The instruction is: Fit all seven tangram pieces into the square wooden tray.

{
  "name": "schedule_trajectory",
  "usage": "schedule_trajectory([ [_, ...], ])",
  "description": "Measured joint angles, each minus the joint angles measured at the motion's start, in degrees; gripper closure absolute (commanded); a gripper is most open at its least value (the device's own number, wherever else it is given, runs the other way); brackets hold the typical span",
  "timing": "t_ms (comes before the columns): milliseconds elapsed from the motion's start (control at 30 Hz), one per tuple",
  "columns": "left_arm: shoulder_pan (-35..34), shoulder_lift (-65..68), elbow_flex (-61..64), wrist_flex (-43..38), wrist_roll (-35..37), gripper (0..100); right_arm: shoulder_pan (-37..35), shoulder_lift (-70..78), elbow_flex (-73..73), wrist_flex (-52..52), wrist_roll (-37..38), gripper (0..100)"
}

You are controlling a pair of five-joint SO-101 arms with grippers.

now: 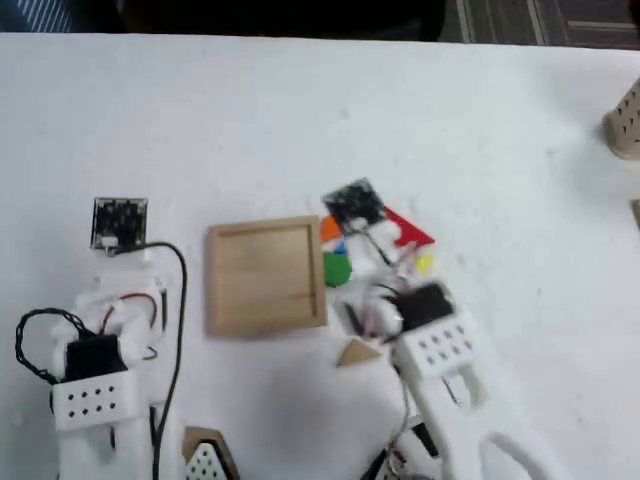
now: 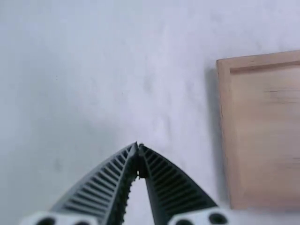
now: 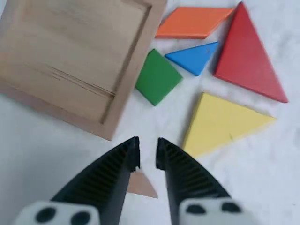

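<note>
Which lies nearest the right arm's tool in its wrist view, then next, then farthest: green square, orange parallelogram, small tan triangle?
1. Small tan triangle, at the tips of the right tool.
2. Green square, beside the tray.
3. Orange parallelogram, past the blue triangle.

The square wooden tray (image 1: pixel 265 275) lies flat about the middle of the white surface (image 1: pixel 300 120), its floor showing bare wood. Just off its right side the coloured pieces are bunched together. An orange piece (image 1: pixel 329 229) and a green piece (image 1: pixel 337 268) sit close by the rim, with a red triangle (image 1: pixel 405 228) farther out and a yellow piece (image 1: pixel 424 263) below it. The right arm (image 1: pixel 440 345) hangs over that bunch and hides part of it. A plain wooden triangle (image 1: pixel 357 352) sits alone near the tray's nearer right corner. The left arm (image 1: pixel 92 375) stands to the tray's left, apart from it.
</note>
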State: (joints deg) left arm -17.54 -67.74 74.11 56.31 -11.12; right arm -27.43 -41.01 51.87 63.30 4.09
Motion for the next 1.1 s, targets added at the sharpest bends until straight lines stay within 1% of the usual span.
schedule_trajectory([
  [67, 0.0, 0.0, 0.7, -1.49, 0.0, 96, -1.93, 5.89, -0.7, -3.52, -4.48, 83.7],
  [167, 0.0, 0.0, 0.97, -2.2, 1.67, 87, -3.08, 12.75, -0.97, -10.46, -9.14, 86.2],
  [233, 0.0, 0.0, 0.97, -2.2, 3.16, 80, -3.96, 15.38, -0.97, -14.59, -10.99, 87.6],
  [300, -0.18, 0.0, 0.97, -2.2, 4.57, 76, -4.22, 16.88, -0.97, -17.58, -12.48, 88.2],
  [500, -0.79, 0.26, 0.97, -2.2, 7.47, 79, -4.48, 18.81, -0.97, -25.67, -13.8, 88.0],
  [733, -0.88, 0.26, 0.97, -2.2, 7.82, 79, -4.48, 26.11, -1.93, -28.13, -13.8, 88.2],
  [900, -0.88, 0.79, 0.97, -2.2, 8.0, 79, -4.48, 31.65, -4.66, -28.31, -13.8, 88.3],
  [1000, -0.88, 5.01, 0.62, -2.2, 8.0, 79, -4.48, 34.11, -6.68, -28.04, -13.8, 88.7],
  [1100, -0.88, 11.69, -1.41, -2.64, 8.0, 79, -4.48, 35.25, -8.88, -25.14, -13.8, 94.7],
])
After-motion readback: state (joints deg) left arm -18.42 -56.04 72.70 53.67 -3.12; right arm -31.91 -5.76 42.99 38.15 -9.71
